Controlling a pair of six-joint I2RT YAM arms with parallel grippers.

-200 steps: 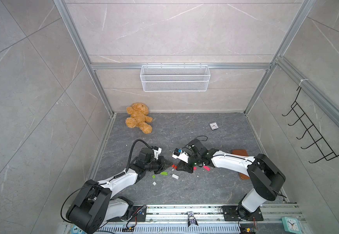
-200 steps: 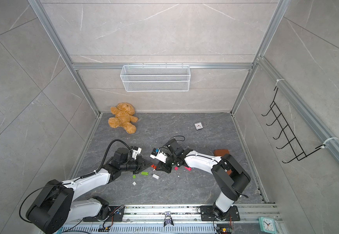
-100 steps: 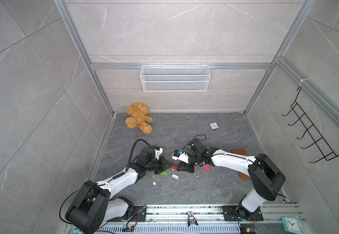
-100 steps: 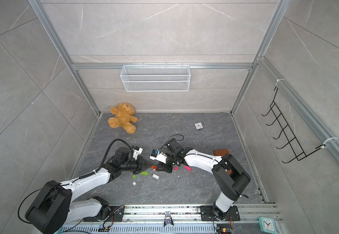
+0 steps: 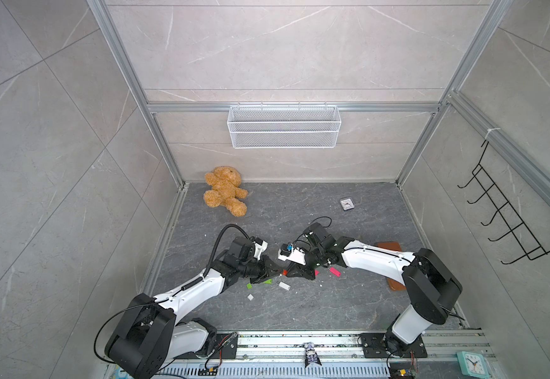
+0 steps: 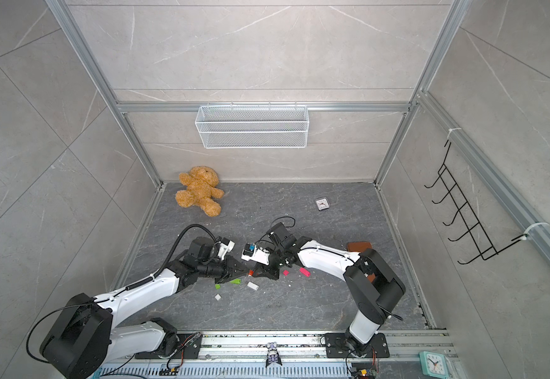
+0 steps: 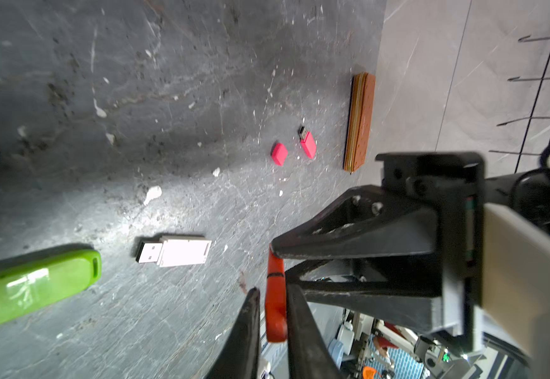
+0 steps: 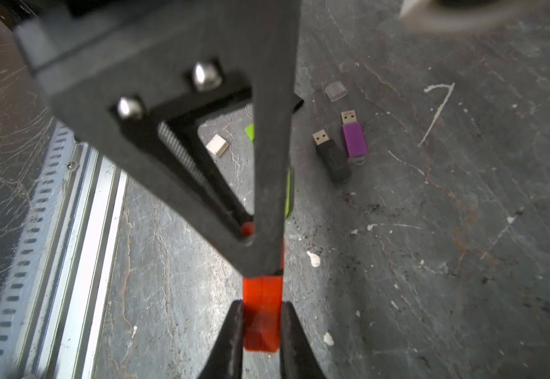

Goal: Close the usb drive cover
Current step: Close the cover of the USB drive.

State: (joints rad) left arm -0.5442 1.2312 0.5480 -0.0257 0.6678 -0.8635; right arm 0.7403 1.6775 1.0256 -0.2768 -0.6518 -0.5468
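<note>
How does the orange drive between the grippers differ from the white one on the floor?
The orange drive is clamped in the right gripper; the white drive lies loose on the floor. The white drive's metal plug is bare; the orange drive shows none. Both are USB sticks.

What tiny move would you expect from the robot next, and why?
Probably the left hand opens a little wider. The red USB stick shows only a thin seam and no metal plug, so it looks closed; a gap shows beside one left finger, while the right hand grips the other end.
</note>
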